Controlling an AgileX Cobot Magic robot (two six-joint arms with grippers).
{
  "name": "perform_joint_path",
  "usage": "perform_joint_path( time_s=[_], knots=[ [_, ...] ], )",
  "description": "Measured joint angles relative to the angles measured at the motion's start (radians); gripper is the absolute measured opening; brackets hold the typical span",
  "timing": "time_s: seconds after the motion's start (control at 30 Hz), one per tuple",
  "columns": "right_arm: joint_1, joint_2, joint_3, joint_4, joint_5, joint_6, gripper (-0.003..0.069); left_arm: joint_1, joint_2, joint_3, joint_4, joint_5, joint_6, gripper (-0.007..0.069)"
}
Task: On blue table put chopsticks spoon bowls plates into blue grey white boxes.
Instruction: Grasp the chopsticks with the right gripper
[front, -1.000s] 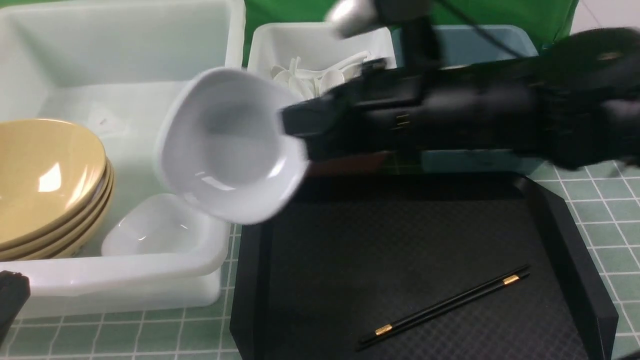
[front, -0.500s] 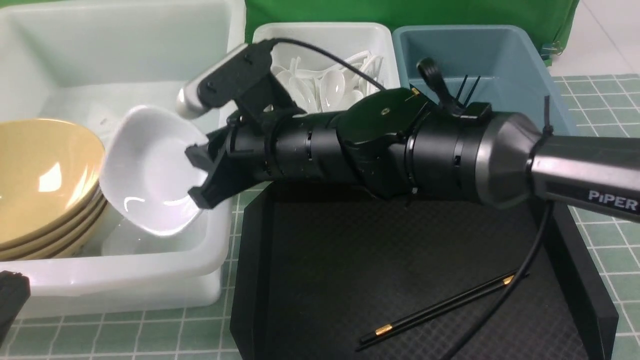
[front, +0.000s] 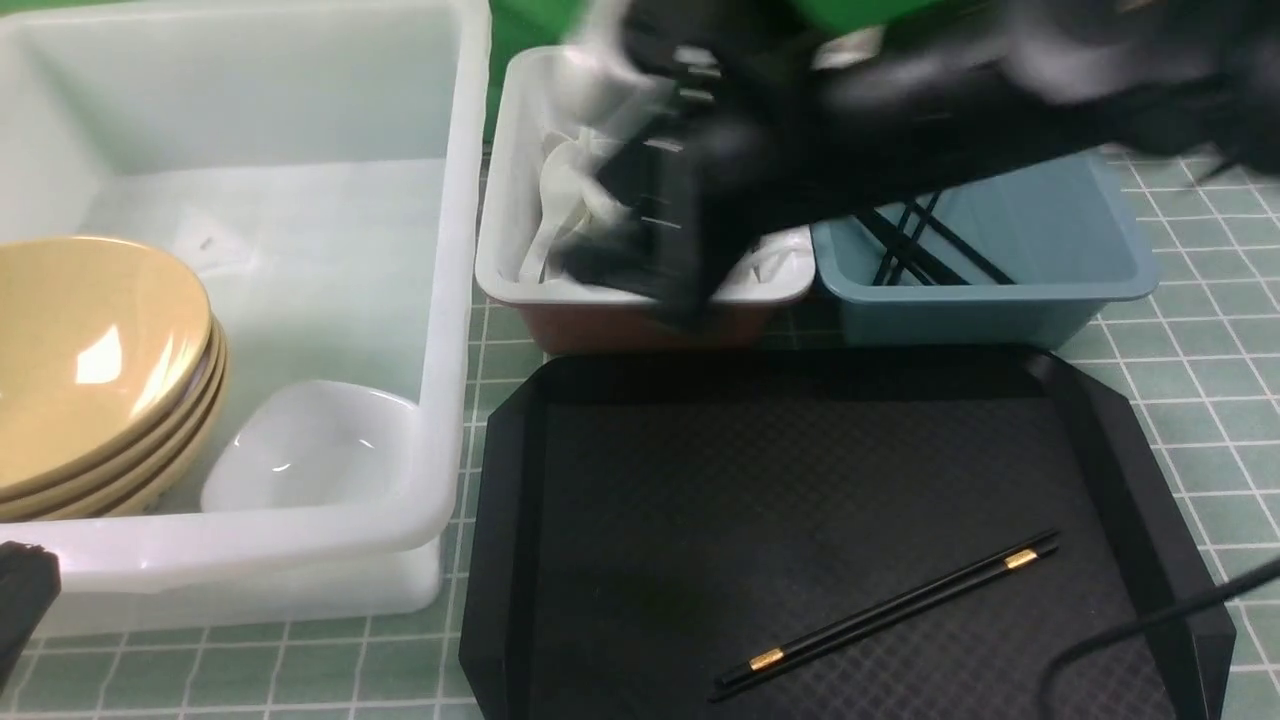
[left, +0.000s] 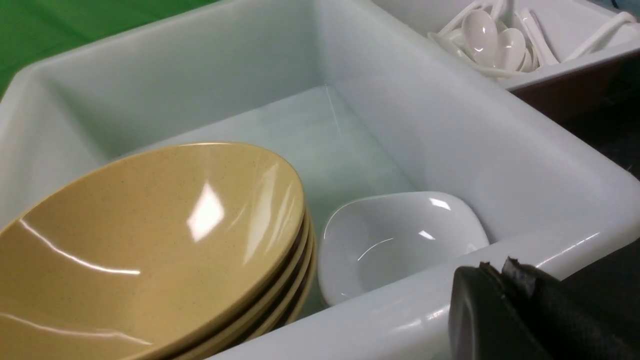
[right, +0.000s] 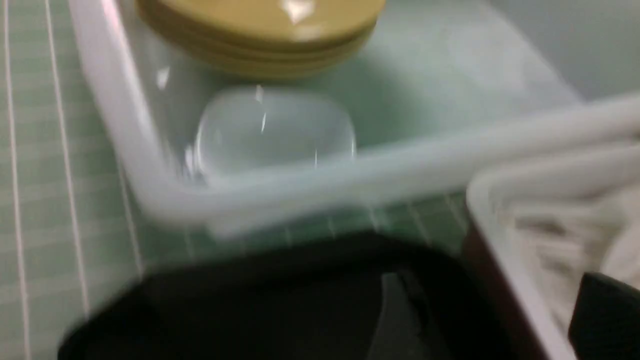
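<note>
Several tan bowls (front: 90, 350) are stacked in the large translucent tub (front: 455, 300). A white plate (front: 310, 450) lies beside them in its near corner, also in the left wrist view (left: 400, 240) and right wrist view (right: 272, 130). My right gripper (front: 620, 265), blurred, hangs open and empty over the white box (front: 500, 270) of spoons (left: 495, 42). A pair of chopsticks (front: 890, 610) lies on the black tray (front: 700, 480). More chopsticks (front: 920, 245) stand in the blue-grey box (front: 1000, 300). My left gripper (left: 495, 267) is shut and empty at the tub's near rim.
The black tray sits in front of the two small boxes on the gridded table (front: 1180, 380). A black cable (front: 1150, 625) crosses the tray's lower right corner. The tub's tall wall (left: 550, 200) stands between the plate and the tray.
The right gripper carried a white plate left into the tub, let it go onto the plate there, then swung back right and up over the white box.
</note>
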Motion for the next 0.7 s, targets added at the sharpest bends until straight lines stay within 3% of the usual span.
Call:
perform_joint_path(
  time_s=[0.1,0.2,0.43,0.7],
  knots=[
    [-0.068,-0.012,0.048,-0.246,0.225,0.070,0.0454,0.000,0.000,0.000,-0.005,-0.018,0.000,0.0004],
    [-0.130,0.001,0.166,-0.358,0.254,0.121,0.0424,-0.002,0.000,0.001,-0.013,-0.047,0.000,0.0004],
    [-0.138,0.075,0.387,-0.367,0.085,-0.014,0.0400,-0.002,0.000,0.053,-0.015,-0.110,0.000,0.0004],
    [-0.138,0.202,0.413,-0.367,-0.037,-0.060,0.0347,-0.002,0.000,0.058,-0.015,-0.124,0.000,0.0004]
  ],
)
